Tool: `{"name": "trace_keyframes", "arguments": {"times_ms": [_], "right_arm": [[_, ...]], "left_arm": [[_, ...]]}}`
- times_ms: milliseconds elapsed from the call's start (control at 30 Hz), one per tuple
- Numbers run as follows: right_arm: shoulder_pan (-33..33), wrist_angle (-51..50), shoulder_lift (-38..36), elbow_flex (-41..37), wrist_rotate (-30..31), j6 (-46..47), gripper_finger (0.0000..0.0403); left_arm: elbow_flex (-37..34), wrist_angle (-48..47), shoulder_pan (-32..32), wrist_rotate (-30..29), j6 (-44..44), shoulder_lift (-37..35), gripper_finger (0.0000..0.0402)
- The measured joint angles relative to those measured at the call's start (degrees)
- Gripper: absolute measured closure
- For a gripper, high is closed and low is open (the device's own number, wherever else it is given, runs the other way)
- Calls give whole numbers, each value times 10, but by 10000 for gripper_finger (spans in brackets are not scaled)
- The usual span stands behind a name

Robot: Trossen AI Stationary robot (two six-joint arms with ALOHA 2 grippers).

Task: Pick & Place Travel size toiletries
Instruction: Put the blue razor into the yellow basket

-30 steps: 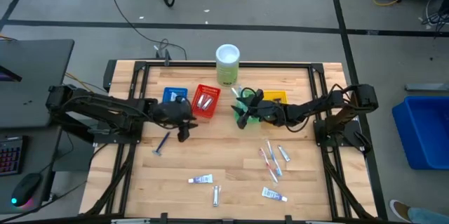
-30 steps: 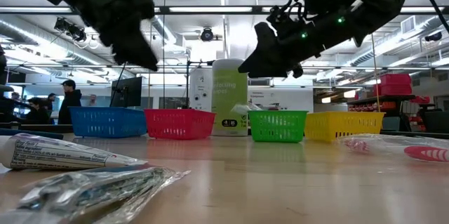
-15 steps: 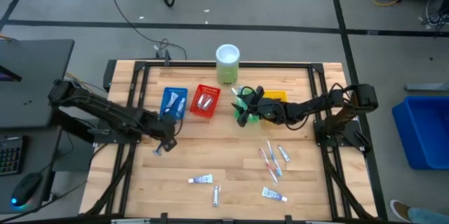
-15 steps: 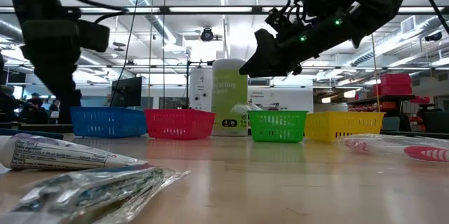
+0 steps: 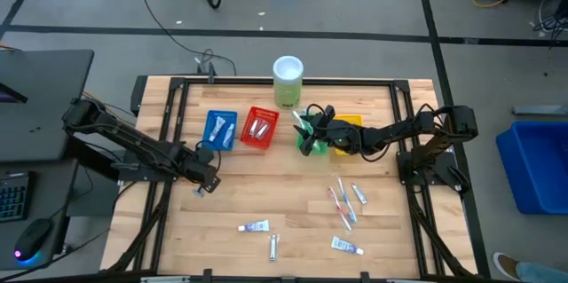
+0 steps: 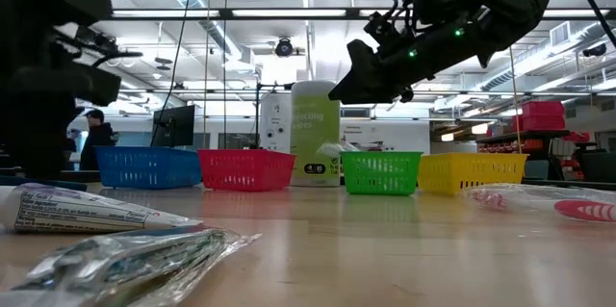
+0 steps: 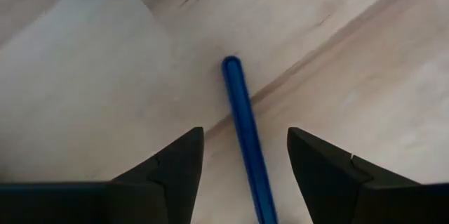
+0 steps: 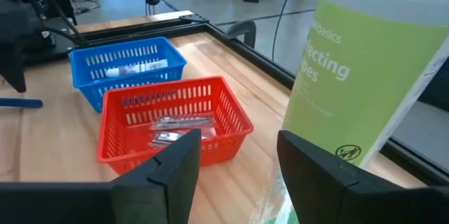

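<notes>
Four baskets sit in a row: one blue basket (image 5: pixel 220 129), one red basket (image 5: pixel 260 128), one green basket (image 6: pixel 381 172) and one yellow basket (image 6: pixel 471 171). The left gripper (image 5: pixel 206 179) is low over a blue stick (image 7: pixel 246 140), fingers wide on both sides of it. The right gripper (image 5: pixel 308 132) hangs over the green basket, fingers wide with nothing in them. Two white tubes (image 5: pixel 256 226) and a clear-wrapped packet lie at the front of the table (image 5: pixel 293 194).

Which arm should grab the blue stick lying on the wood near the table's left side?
The left. Its gripper is open and already straddles the blue stick, low over the table. The right gripper hangs open over the green basket, well away from the stick.
</notes>
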Motion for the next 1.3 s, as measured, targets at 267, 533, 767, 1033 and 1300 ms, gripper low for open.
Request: {"name": "trace_keyframes", "arguments": {"times_ms": [267,533,767,1033,1300], "right_arm": [[0,0,0,0,0,0,194],[-1,7,0,0,-30,0,207],[-2,39,0,0,-105,0,207],[-2,59,0,0,-137,0,195],[-2,55,0,0,-138,0,202]], "left_arm": [[-37,33,-1,-2,17,-2,210],[-38,34,-1,-14,9,-1,287],[-1,115,-1,-72,83,1,342],[45,275,-1,-140,270,1,394],[67,188,-1,-66,290,0,341]]}}
